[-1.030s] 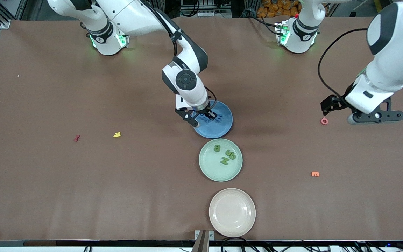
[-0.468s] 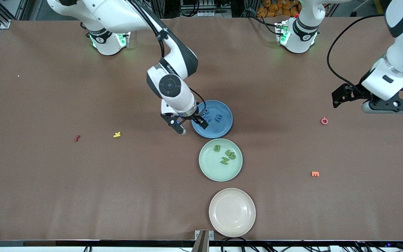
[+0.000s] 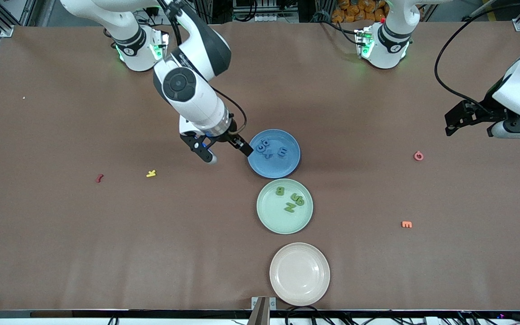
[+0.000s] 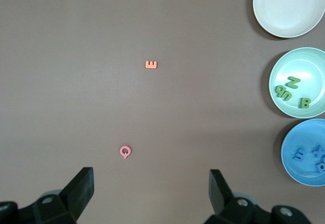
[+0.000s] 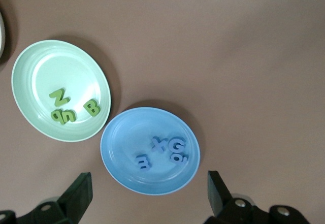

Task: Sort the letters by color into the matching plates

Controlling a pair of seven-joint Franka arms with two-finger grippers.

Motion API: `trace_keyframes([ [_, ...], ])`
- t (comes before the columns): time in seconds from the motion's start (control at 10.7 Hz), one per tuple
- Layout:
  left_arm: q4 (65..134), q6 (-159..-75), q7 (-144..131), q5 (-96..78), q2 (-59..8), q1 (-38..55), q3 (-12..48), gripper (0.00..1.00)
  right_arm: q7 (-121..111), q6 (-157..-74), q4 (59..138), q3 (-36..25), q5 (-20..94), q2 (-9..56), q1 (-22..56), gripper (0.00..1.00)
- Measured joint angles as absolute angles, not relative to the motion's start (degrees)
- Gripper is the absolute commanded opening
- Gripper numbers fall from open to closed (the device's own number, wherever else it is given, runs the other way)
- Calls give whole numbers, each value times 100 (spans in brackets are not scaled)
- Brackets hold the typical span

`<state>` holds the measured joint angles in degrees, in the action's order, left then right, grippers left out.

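My right gripper (image 3: 220, 150) hung with its fingers spread wide and nothing between them, over bare table just beside the blue plate (image 3: 274, 169), on the side toward my right arm's end. My left gripper (image 3: 494, 123) was up over the table at my left arm's end, fingers also wide apart and empty, near a pink letter (image 3: 418, 156) lying on the brown cloth.

The blue plate held four blue letters (image 5: 163, 152) clustered together, one a little apart from the other three. Just beside that plate, nearer the front camera, sat the green plate (image 3: 269, 220), with four green letters (image 3: 290, 201) in it: a B (image 3: 280, 191) by itself and the others bunched close together. The two plates' rims nearly touched. Nearer the camera again stood a cream plate (image 3: 299, 295).

An orange letter (image 3: 406, 224) lay toward my left arm's end, nearer the camera than the pink one and well apart from the plates. Toward my right arm's end lay a yellow letter (image 3: 151, 173) and a red one (image 3: 99, 178), near each other and well away from the plates.
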<state>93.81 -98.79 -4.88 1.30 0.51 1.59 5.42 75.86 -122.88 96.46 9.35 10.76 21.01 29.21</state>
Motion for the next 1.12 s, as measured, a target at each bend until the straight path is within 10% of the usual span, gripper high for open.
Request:
trace_keyframes([
  [1.12,9323,-9776,-411,-54,49,149,457,100,3340,-9471,9680,1030,860,-187,982,100],
])
